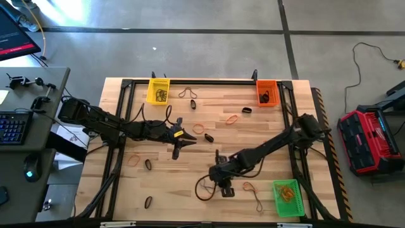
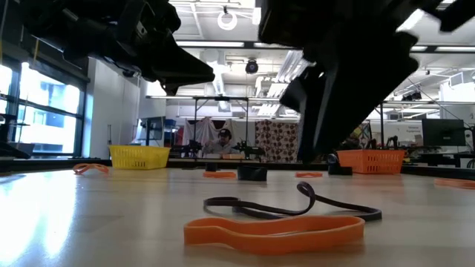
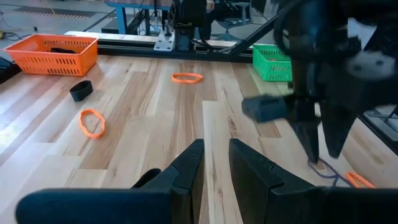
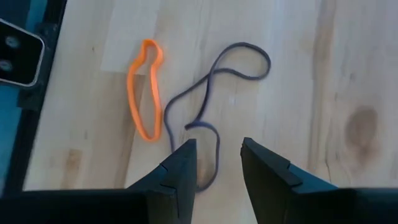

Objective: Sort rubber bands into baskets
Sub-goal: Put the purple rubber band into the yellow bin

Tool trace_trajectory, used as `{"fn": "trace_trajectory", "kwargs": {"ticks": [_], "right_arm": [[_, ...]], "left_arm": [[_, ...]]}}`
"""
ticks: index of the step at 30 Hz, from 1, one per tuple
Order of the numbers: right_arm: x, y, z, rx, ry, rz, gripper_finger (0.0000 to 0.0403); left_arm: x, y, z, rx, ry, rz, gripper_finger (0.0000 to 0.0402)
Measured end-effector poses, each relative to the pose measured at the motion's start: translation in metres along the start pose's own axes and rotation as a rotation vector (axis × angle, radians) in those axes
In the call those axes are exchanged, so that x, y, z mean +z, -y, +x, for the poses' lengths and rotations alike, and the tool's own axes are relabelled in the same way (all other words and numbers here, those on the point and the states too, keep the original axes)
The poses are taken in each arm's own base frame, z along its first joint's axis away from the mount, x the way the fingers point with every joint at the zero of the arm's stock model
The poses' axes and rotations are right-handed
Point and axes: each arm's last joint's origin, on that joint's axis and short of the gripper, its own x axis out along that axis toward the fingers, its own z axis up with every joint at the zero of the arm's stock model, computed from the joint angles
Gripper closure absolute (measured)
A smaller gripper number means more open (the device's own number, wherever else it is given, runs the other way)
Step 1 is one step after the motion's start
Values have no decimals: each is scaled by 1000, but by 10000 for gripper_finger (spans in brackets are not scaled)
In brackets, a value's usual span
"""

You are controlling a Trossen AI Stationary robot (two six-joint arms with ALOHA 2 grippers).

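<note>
My right gripper [image 4: 217, 146] is open and points down near the table's near edge. Its fingers stand on either side of one end of a thin dark rubber band [image 4: 242, 45], without holding it. An orange rubber band [image 4: 132, 93] lies flat on the wood beside the dark one [image 2: 297, 210]. My left gripper [image 3: 216, 149] hangs open and empty over the table's left middle [image 1: 176, 151]. The yellow basket [image 1: 158, 90] and the orange basket [image 1: 267, 93] stand at the far edge. The green basket [image 1: 286, 197] stands at the near right.
More orange bands [image 1: 199, 128] [image 1: 231, 119] [image 1: 133, 160] and black bands [image 1: 247, 110] [image 1: 148, 164] [image 1: 148, 202] lie scattered over the wooden table. A black frame rail [image 1: 209, 81] runs round the table's edge. A red and black case [image 1: 366, 140] stands on the floor at the right.
</note>
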Motion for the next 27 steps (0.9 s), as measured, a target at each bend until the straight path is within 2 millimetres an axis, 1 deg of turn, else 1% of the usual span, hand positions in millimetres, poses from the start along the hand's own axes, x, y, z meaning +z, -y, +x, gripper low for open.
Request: {"fn": "trace_trajectory", "kwargs": {"ticks": [7,15,17,20,25,27], "right_arm": [[1,13,19,73,-17,-51,290],[0,20,31,134,-29,-96,290],[0,22,31,140,-29,-103,293],[1,25,31,139,-26,-115,314],[1,30,30,152,-31,-115,390],[1,30,29,151,-34,-121,394]], "left_arm": [[0,0,0,3,-1,-1,337],[-2,0,0,5,-16,0,337],[-2,0,0,5,-17,0,337],[-2,-1,0,5,-19,1,337],[-2,-1,0,7,-21,1,337],[-2,-1,0,9,-21,1,337]]}}
